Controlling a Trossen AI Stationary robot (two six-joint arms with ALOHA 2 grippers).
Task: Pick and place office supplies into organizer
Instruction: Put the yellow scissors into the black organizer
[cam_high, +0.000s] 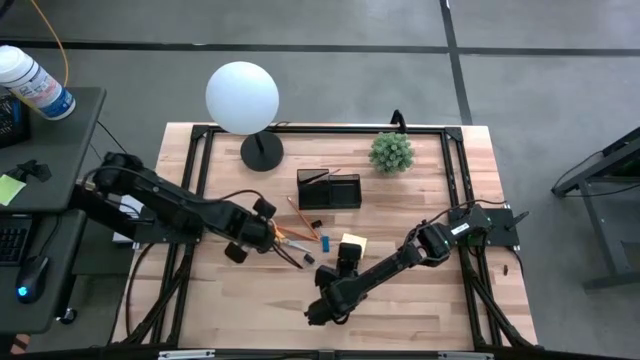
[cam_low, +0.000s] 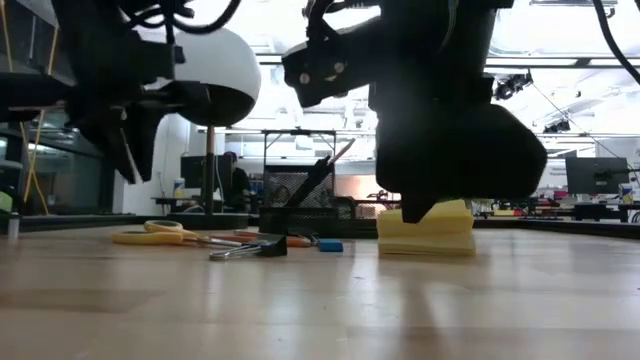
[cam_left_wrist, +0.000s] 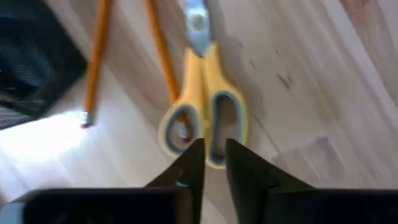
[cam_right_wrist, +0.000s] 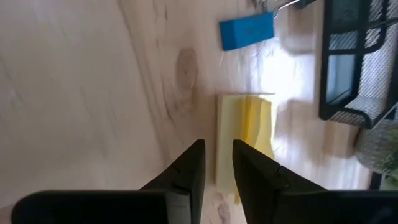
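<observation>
Scissors (cam_left_wrist: 202, 115), frame centre: rigid, slick plastic handles; you pinch across handle loop. Left gripper (cam_left_wrist: 214, 155) slightly parted, holding nothing. Right gripper (cam_right_wrist: 217, 162) narrow gap, empty, above sticky-note pad (cam_right_wrist: 245, 140).

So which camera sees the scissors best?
The left wrist view: the scissors fill it, yellow handles just past the left gripper. In the low view they lie flat and thin. In the high view the arm mostly hides them. The right wrist view misses them.
</observation>
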